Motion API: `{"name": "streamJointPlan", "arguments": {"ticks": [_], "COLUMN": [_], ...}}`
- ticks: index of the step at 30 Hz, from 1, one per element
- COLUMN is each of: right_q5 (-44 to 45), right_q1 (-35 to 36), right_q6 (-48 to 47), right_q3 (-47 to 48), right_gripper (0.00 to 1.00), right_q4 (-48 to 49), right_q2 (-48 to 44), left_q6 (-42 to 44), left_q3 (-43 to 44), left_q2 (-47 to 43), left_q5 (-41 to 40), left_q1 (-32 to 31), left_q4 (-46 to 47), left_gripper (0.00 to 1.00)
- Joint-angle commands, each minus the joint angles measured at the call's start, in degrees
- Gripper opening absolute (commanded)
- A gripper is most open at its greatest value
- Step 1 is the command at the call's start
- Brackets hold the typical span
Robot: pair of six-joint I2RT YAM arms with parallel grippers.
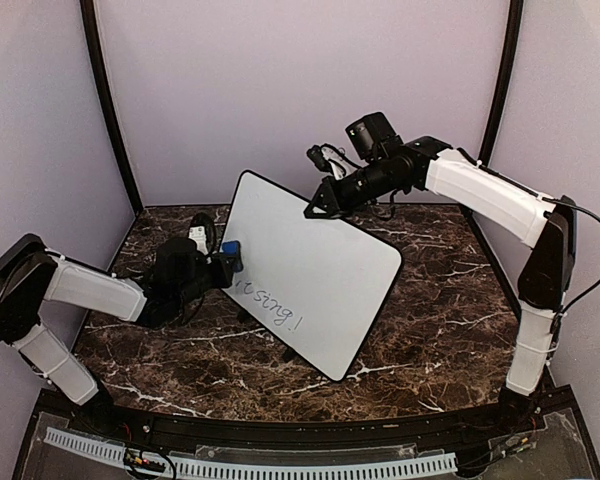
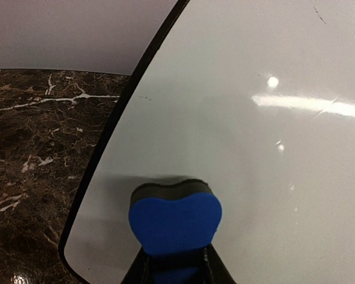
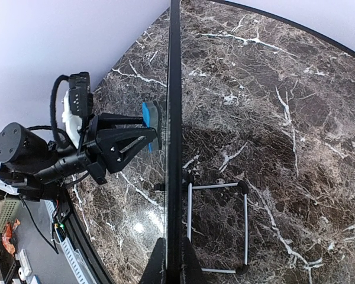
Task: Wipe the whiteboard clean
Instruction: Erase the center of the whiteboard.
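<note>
The whiteboard [image 1: 310, 265] stands tilted on a stand in the middle of the marble table, with dark handwriting near its lower left. My left gripper [image 1: 223, 266] is shut on the blue eraser [image 1: 231, 250], whose dark felt face is held a little off the board's left part just above the writing. In the left wrist view the eraser [image 2: 175, 219] is just in front of the white board [image 2: 254, 148]. My right gripper [image 1: 315, 207] is shut on the board's top edge; in the right wrist view the black edge [image 3: 174, 118] runs up from between its fingers [image 3: 157, 269].
A wire stand [image 3: 219, 228] of white rods props the board from behind. The dark marble tabletop [image 1: 450, 300] lies around it, closed in by purple walls. My left arm [image 3: 77, 151] shows in the right wrist view beside the board.
</note>
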Motion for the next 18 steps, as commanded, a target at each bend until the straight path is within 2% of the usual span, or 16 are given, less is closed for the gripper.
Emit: {"name": "streamJointPlan", "arguments": {"ticks": [1, 8, 18], "right_q5": [-3.1, -3.2, -2.9], "right_q1": [2.3, 2.3, 2.2], "right_q6": [-1.8, -1.8, -1.8], "right_q3": [-1.6, -0.8, -0.6], "right_gripper": [0.0, 0.0, 0.0], "right_q4": [-3.5, -3.8, -4.0], "right_q2": [-0.9, -0.2, 0.3], "left_q6": [-7.8, -15.0, -16.6], "left_q3": [-0.7, 1.4, -1.3], "left_q2": [2.1, 8.8, 7.4], "left_q5": [3.6, 8.8, 5.6], "left_q1": [2.9, 3.1, 3.1], "left_q4": [-2.4, -4.2, -7.5], "left_gripper": [0.0, 0.0, 0.0]}}
